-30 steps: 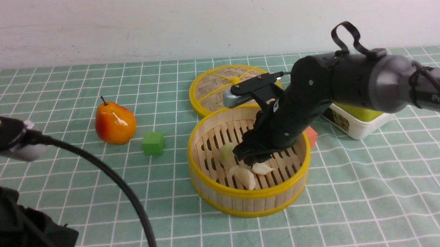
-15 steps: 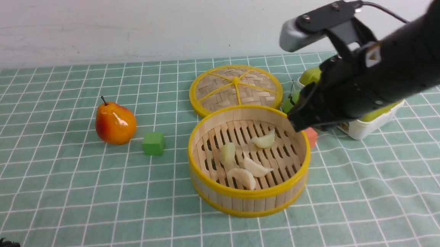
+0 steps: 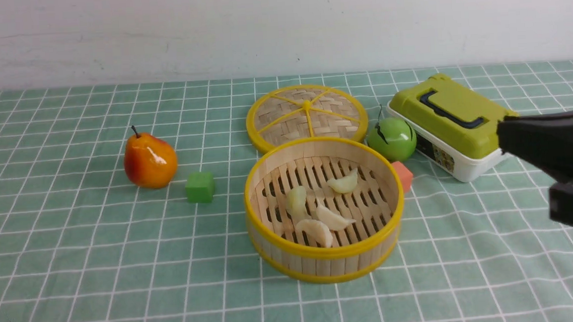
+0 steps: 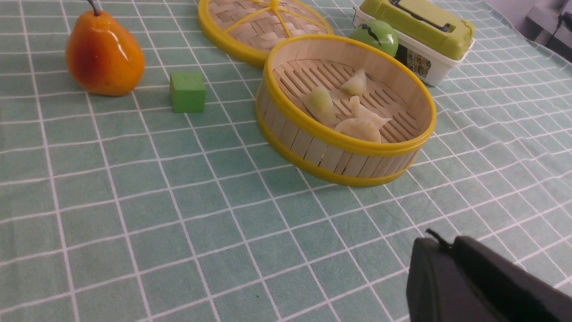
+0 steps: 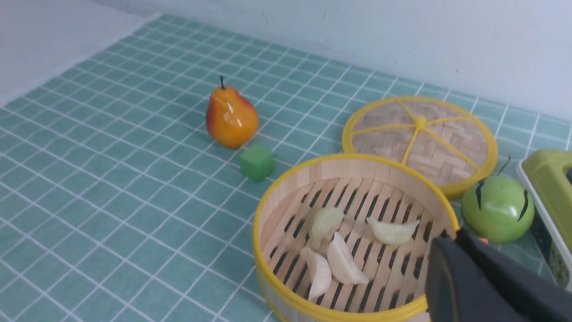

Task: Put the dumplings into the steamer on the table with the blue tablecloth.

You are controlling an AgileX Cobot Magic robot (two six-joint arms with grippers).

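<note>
Dumplings (image 3: 332,219) four in steamer (image 3: 322,252); right claw (image 5: 442,259) closed, empty, cropped; left claw (image 4: 431,264) closed, mostly cropped

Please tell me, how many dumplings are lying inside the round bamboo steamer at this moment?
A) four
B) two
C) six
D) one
A: four pale dumplings can be counted on the slatted floor of the steamer, three close together and one apart towards the far side.
</note>
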